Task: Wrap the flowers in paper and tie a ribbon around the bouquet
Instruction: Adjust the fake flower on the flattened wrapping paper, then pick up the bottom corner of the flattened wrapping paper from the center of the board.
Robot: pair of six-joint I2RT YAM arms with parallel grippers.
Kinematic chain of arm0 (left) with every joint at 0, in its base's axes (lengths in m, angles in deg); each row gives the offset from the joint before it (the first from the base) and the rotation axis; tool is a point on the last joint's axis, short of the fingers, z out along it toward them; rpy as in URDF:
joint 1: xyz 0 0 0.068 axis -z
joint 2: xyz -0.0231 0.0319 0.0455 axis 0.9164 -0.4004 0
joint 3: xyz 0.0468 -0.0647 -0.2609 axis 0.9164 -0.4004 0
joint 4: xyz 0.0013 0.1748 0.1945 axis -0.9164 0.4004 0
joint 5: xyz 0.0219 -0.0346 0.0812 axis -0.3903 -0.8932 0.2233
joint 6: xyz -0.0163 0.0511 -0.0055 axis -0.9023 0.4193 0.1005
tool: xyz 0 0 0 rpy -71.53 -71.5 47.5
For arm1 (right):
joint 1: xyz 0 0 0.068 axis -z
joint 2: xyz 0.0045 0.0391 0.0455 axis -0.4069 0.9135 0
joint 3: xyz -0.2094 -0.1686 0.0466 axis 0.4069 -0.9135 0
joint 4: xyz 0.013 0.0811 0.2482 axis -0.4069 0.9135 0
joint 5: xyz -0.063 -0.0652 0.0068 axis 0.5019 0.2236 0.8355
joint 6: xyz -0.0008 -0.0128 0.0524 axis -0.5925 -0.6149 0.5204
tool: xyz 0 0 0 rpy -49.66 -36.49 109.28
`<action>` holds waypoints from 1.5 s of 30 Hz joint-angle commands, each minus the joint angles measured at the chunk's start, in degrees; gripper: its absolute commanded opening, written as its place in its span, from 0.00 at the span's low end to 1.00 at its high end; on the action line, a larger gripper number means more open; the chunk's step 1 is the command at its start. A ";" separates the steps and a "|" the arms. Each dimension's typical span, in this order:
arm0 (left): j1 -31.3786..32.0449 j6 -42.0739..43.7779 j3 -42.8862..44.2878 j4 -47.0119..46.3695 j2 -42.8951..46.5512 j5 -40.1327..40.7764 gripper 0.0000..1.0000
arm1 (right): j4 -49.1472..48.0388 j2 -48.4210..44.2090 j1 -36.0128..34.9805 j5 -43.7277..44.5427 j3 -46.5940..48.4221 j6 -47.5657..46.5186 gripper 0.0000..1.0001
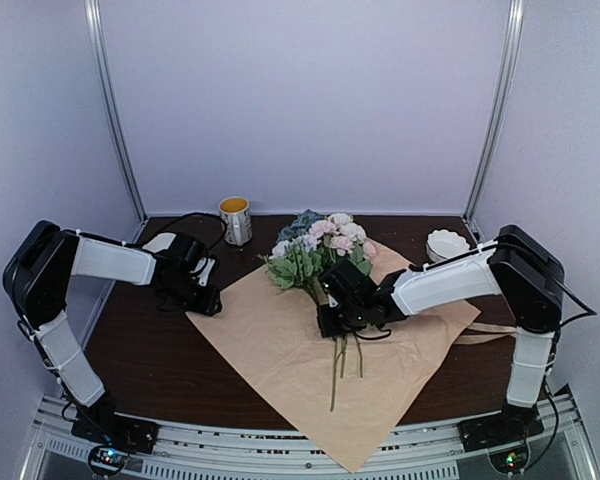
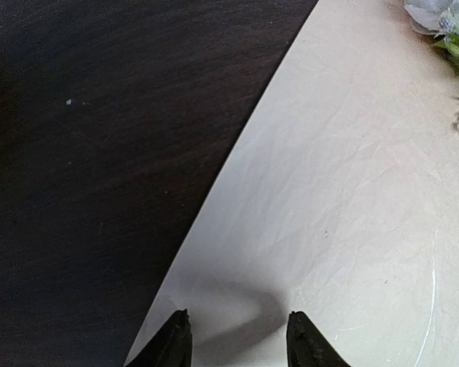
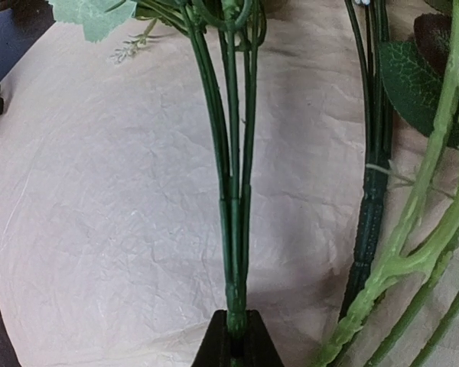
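- dark wood table [image 1: 150, 350] inside a booth with plain pale walls [image 1: 300, 100], going by the top camera.
- the paper [image 1: 270, 360] lies flat on it, tan side up and turned like a diamond. its corners point to roughly 9, 12, 3 and 6 o'clock, and the 6 o'clock corner reaches past the near table edge.
- the flowers [image 1: 318, 245] lie on the far half of the sheet. the blooms sit at the 12 o'clock corner and spill partly onto bare table, and the stems [image 3: 233, 191] run toward 6 o'clock.
- the right gripper [image 3: 233, 344] is clamped on a thin cluster of those green stems, pinched right between its tips in the wrist view. a few more stems lie loose on its 3 o'clock side.
- the left gripper [image 2: 237, 340] sits over the paper's 9 o'clock corner with its jaws apart and nothing between them. can't tell if the tips touch the sheet.
- a tan strip pokes out by the paper's 3 o'clock corner under the right arm. it looks like the ribbon [image 1: 490, 335], mostly hidden.
- a white mug [image 1: 235, 220] with a yellow inside stands at 10 o'clock from the blooms, and a white bowl [image 1: 447, 243] at 3 o'clock, both off the paper.
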 commanded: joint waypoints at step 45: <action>51.16 55.23 -7.81 -5.91 14.09 5.60 0.72 | 33.02 -39.78 -3.04 -1.72 -26.01 -5.53 0.57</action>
